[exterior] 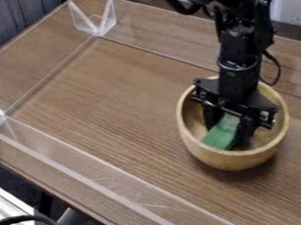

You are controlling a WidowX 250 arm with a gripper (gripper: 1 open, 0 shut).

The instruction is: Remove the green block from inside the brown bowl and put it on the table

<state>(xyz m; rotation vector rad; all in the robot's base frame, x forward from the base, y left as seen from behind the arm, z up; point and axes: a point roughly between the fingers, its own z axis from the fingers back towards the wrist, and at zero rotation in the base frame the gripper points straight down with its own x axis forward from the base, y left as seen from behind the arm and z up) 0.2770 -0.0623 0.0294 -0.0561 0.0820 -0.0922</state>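
The brown bowl (200,150) sits on the table (99,99) at the right. The black arm reaches straight down into it from above. My gripper (229,127) is inside the bowl, shut on the green block (222,136). The block sits tilted between the fingers (208,113), with its lower end showing just above the bowl's floor. Its upper part is hidden by the gripper.
Clear acrylic walls (61,122) run along the table's edges, with a corner bracket (95,20) at the back left. The bowl stands near the right wall. Bare wood lies to the left of the bowl.
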